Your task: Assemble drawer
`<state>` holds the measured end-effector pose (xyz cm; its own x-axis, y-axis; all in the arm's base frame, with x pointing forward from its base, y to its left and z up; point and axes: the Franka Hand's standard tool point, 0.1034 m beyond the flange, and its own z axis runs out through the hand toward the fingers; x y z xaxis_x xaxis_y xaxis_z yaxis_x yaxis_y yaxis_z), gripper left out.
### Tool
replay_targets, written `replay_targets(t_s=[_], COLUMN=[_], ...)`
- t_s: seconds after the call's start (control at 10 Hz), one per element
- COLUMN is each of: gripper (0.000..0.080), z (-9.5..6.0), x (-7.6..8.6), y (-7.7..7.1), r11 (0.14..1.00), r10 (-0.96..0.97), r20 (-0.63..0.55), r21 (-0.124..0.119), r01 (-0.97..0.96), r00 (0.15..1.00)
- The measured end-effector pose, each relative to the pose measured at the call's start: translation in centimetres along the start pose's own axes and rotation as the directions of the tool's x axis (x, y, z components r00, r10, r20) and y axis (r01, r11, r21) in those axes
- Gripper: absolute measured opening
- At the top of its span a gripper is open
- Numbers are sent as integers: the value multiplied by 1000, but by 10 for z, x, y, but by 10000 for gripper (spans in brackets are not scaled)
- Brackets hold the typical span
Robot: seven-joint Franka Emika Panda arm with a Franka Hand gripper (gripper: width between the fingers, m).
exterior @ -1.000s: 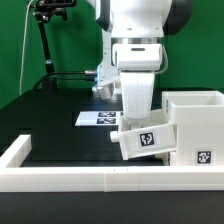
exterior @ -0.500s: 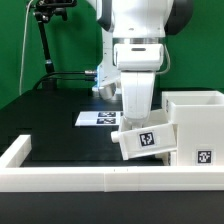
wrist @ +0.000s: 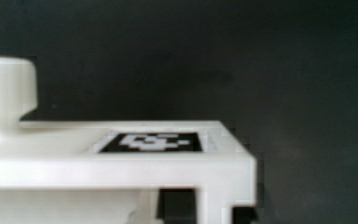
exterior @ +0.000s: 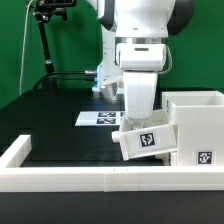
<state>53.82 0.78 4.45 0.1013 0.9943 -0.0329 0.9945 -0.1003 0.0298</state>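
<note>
Item: my gripper (exterior: pixel 138 116), jaws nearly closed, pinching tilted tray (exterior: pixel 143 141) beside housing (exterior: pixel 196 124). Risk: tilt could jam tray corner against housing; thin-wall grip may slip, dropping it.

We see a white arm (exterior: pixel 140 40) over a white tray (exterior: pixel 125 148), which bears a square tag (exterior: pixel 147 140) of black blocks on white. The housing (exterior: pixel 195 115) is white too, with a small tag (exterior: pixel 204 156) in the same black-and-white pattern. The marker board (exterior: pixel 98 118) is white, printed with black squares, on a black counter (exterior: pixel 60 125). A white wall (exterior: pixel 60 180) edges the counter. The backdrop (exterior: pixel 75 45) is green and the stand (exterior: pixel 44 45) black. In the wrist view, white plastic carries a blurred black-and-white tag against dark counter.
</note>
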Motion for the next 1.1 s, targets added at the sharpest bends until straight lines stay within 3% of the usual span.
replay_targets(t_s=[0.2,1.1], gripper=[44,44], z=[-1,-1], x=[1,1], y=[0,0], r11=[1000,1000], r10=[13,16], r20=[9,5], r21=[17,8], r01=[-13,-16], r00=[1000,1000])
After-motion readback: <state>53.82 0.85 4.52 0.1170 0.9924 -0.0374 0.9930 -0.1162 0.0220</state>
